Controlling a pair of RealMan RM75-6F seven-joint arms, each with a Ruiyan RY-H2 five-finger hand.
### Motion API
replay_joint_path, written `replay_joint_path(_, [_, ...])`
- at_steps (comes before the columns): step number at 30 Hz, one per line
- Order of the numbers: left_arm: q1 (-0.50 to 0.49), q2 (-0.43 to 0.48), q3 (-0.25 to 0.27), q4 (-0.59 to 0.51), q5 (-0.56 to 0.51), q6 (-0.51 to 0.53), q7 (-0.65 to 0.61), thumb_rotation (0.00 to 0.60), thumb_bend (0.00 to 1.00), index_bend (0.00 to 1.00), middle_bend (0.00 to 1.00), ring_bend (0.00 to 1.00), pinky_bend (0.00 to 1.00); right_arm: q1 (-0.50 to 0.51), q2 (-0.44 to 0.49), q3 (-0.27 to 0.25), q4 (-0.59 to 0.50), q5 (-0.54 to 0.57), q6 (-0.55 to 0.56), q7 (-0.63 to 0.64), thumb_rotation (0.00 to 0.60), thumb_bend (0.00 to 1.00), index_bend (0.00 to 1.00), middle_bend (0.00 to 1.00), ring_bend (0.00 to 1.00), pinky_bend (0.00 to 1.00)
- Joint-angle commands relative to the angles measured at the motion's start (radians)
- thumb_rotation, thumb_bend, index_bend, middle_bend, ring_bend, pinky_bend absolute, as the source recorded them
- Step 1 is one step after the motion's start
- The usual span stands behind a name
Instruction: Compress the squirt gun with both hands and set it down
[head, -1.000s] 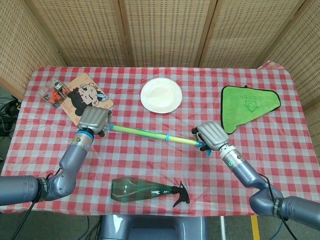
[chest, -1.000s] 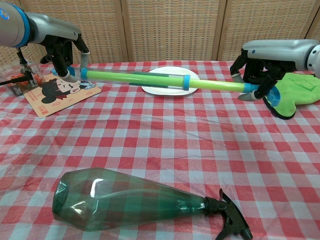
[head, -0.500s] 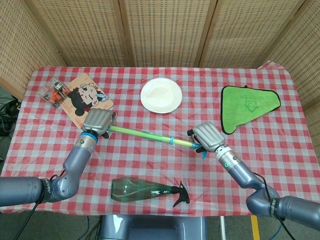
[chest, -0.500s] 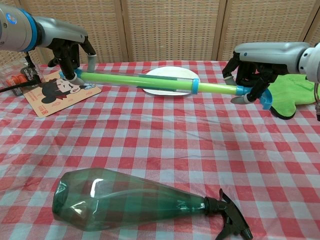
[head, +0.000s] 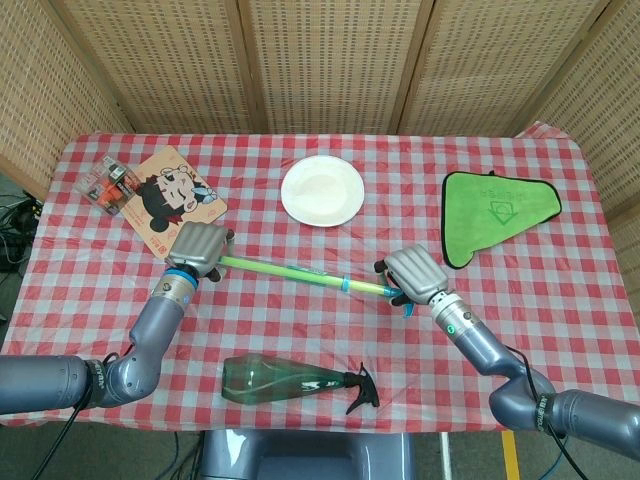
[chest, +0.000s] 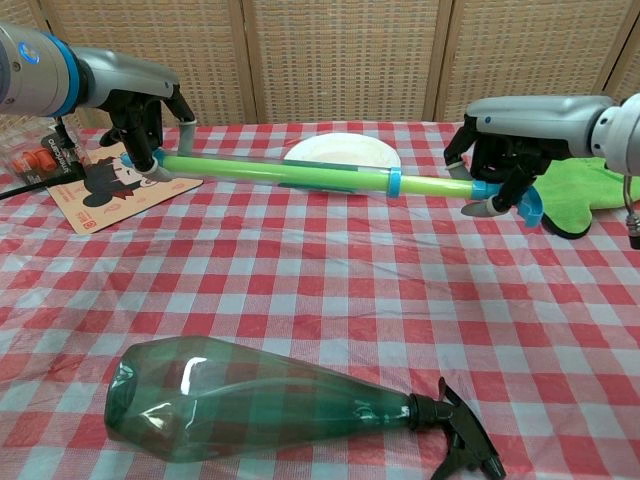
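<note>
A: What is each hand doing with the squirt gun (head: 300, 272)?

B: The left hand (head: 199, 246) is wrapping its fingers around the thick green end, at about nine o'clock from the middle of the surface (head: 300, 330). The right hand (head: 414, 272) is closing on the blue handle end, at about four o'clock.

A: Are either hand's fingers spreading apart?

B: No, both are curling tight on the tube. In the chest view the left hand (chest: 150, 115) and the right hand (chest: 500, 165) are each clamping an end.

A: And where is the squirt gun (chest: 300, 175) sitting?

B: It is stretching between the hands, just above the checked cloth, in front of the white plate (head: 321, 190).

A: Anything else lying nearby?

B: A green spray bottle (chest: 270, 405) is lying on its side at six o'clock, and a green cloth (head: 495, 205) is resting at two o'clock.
</note>
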Motion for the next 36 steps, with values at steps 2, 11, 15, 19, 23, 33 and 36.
replay_joint_path(2, [0.003, -0.007, 0.003, 0.002, 0.0, 0.001, 0.0, 0.6, 0.33, 0.5, 0.89, 0.82, 0.7, -0.001, -0.006, -0.004, 0.014, 0.004, -0.003, -0.001, 0.6, 0.47, 0.84, 1.0, 1.0, 0.62])
replay_joint_path(11, [0.014, -0.041, 0.019, 0.024, 0.008, 0.008, 0.004, 0.6, 0.33, 0.48, 0.84, 0.81, 0.7, -0.012, -0.013, -0.034, 0.048, 0.017, -0.014, -0.028, 0.6, 0.38, 0.73, 0.97, 0.92, 0.56])
replay_joint_path(15, [0.019, -0.063, 0.023, 0.037, 0.016, 0.017, 0.008, 0.6, 0.32, 0.46, 0.77, 0.76, 0.7, -0.019, -0.012, -0.045, 0.048, 0.024, -0.018, -0.042, 0.6, 0.37, 0.69, 0.92, 0.88, 0.52])
replay_joint_path(19, [0.023, -0.09, 0.026, 0.039, 0.02, 0.03, 0.016, 0.6, 0.32, 0.42, 0.7, 0.7, 0.64, -0.029, -0.009, -0.054, 0.044, 0.025, -0.009, -0.055, 0.6, 0.35, 0.63, 0.85, 0.81, 0.47])
replay_joint_path(23, [0.03, -0.104, 0.022, 0.032, 0.028, 0.046, 0.015, 0.6, 0.31, 0.38, 0.61, 0.64, 0.61, -0.036, -0.008, -0.057, 0.039, 0.028, 0.0, -0.063, 0.6, 0.33, 0.6, 0.81, 0.78, 0.44])
replay_joint_path(33, [0.043, -0.123, 0.016, 0.01, 0.038, 0.052, 0.012, 0.6, 0.3, 0.36, 0.54, 0.63, 0.6, -0.044, -0.013, -0.059, 0.024, 0.03, 0.009, -0.077, 0.6, 0.33, 0.57, 0.79, 0.76, 0.44])
replay_joint_path(36, [0.05, -0.121, 0.016, 0.003, 0.048, 0.055, 0.01, 0.6, 0.3, 0.34, 0.5, 0.6, 0.59, -0.046, -0.011, -0.059, 0.02, 0.035, 0.01, -0.085, 0.6, 0.33, 0.55, 0.77, 0.73, 0.43])
